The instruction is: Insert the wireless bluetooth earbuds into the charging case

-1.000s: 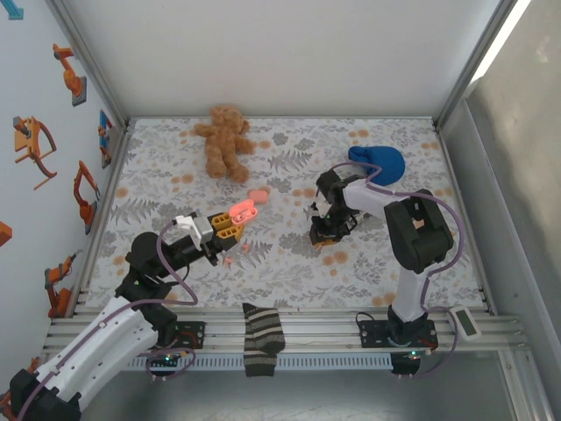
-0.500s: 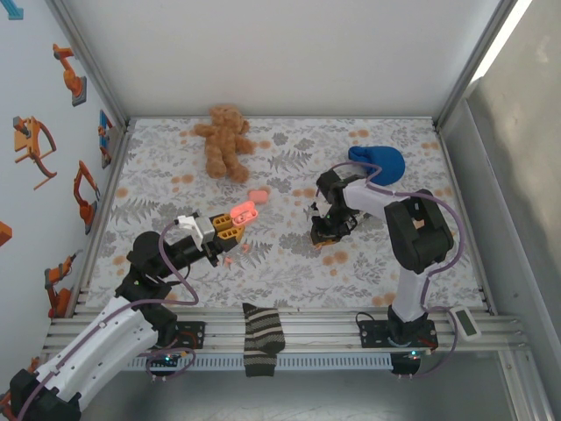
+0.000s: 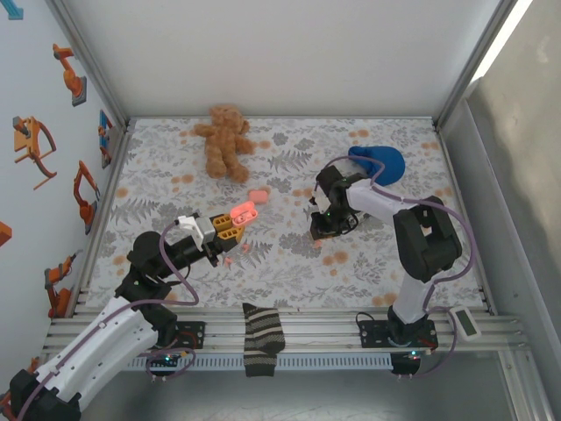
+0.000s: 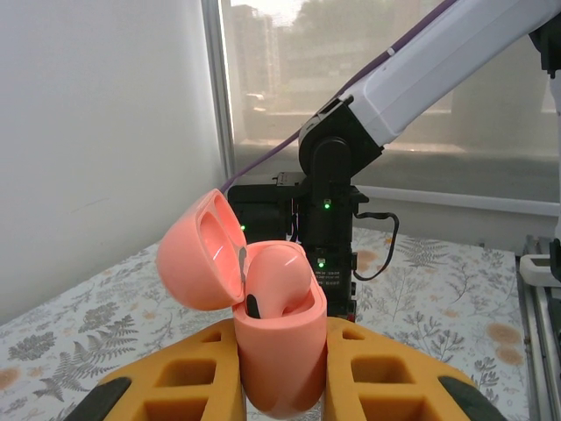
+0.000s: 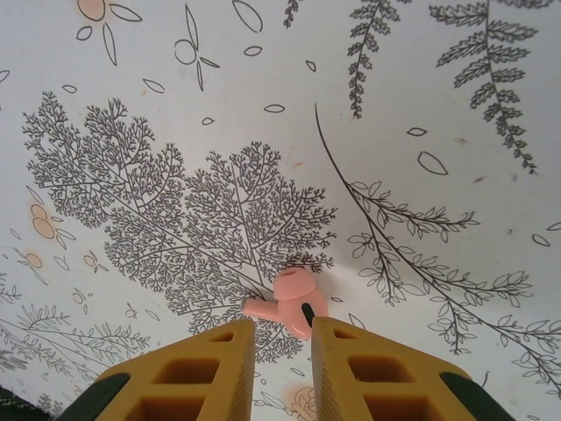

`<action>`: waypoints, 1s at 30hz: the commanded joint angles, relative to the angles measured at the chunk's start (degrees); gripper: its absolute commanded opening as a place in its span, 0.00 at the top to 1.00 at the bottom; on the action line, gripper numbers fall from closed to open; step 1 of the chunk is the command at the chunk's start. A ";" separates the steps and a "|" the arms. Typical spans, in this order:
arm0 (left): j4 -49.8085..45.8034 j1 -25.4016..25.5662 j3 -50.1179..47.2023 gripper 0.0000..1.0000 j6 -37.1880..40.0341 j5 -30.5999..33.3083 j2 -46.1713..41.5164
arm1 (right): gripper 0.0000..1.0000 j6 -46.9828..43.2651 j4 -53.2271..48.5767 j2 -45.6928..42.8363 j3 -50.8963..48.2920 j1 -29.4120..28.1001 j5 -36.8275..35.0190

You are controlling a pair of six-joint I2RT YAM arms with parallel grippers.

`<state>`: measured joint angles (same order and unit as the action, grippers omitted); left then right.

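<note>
Clamping the open charging case [image 4: 280, 351] between its yellow fingers, the left gripper [image 3: 230, 225] is holding it upright with the lid tipped back, and one earbud [image 4: 279, 279] is already sitting in it. Well to the right of the case, the right gripper [image 5: 280, 331] is hanging low over the leaf-print cloth [image 5: 421, 132], jaws drawn narrow and a second earbud [image 5: 294, 296] lying free just beyond their very tips. That bud is resting on the cloth. The step in hand appears to be picking up this second bud. The next move is calling for a grasp, a lift, a carry leftward to the case, and a stem-down lowering into the free well.
</note>
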<state>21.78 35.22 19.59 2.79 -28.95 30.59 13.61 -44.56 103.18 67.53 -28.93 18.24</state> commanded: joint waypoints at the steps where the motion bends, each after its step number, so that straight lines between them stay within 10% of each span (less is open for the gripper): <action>1: 0.53 0.19 1.64 1.00 1.18 0.21 -0.19 | 0.76 -1.17 -2.25 -0.20 1.27 -0.71 -2.53; 30: -0.79 0.14 1.32 1.00 1.71 0.47 -1.40 | 0.74 0.73 -0.28 5.89 3.54 -3.35 -5.19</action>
<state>20.91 35.22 19.59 3.44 -28.29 29.82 13.67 -44.82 108.33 69.67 -31.94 14.02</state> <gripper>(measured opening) 0.211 0.265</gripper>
